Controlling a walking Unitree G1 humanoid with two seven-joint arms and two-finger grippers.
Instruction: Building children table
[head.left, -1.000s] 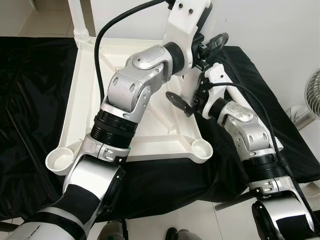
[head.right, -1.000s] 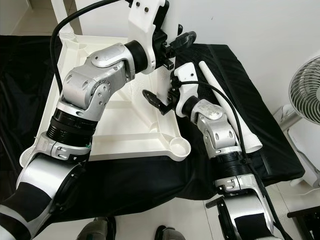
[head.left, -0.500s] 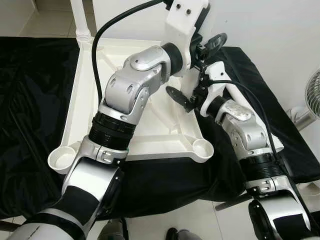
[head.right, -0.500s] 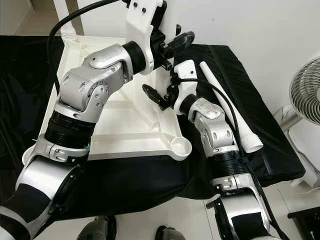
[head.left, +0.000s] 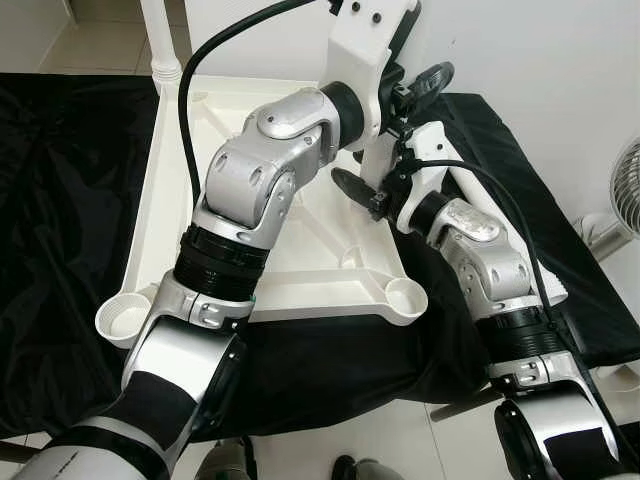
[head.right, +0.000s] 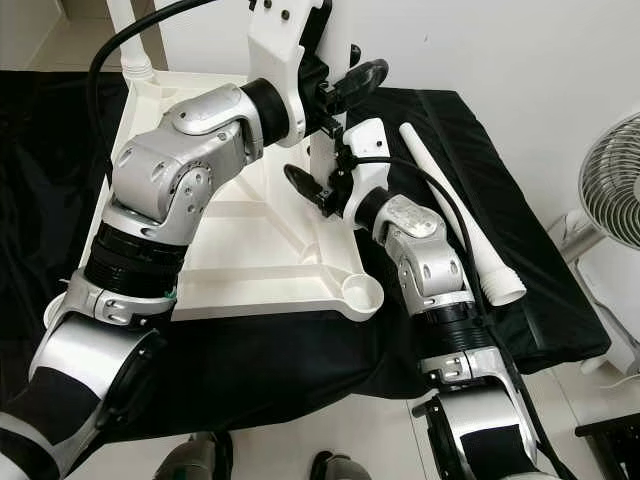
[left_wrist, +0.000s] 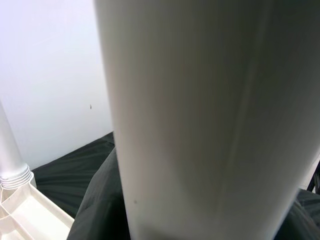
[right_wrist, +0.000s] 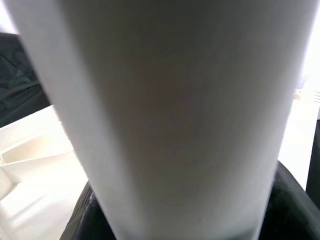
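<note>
Nearest me, the upturned white tabletop (head.left: 300, 290) lies on black cloth (head.left: 60, 250), its two near corner sockets (head.right: 362, 292) empty. Beyond, my right gripper (head.left: 385, 195) and left gripper (head.left: 405, 95) both clasp an upright white leg (head.right: 322, 140) above the tabletop's right side. Judged step: holding this leg; next it needs bringing to an empty socket. A spare leg (head.right: 455, 220) lies on the cloth to the right. Far left, a leg (head.left: 160, 40) already stands. The wrist views give the leg close up; eye views show the layout.

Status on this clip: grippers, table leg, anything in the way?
Both grippers, left and right, around upright white leg. Tabletop upside down. Spare leg lying aside.
</note>
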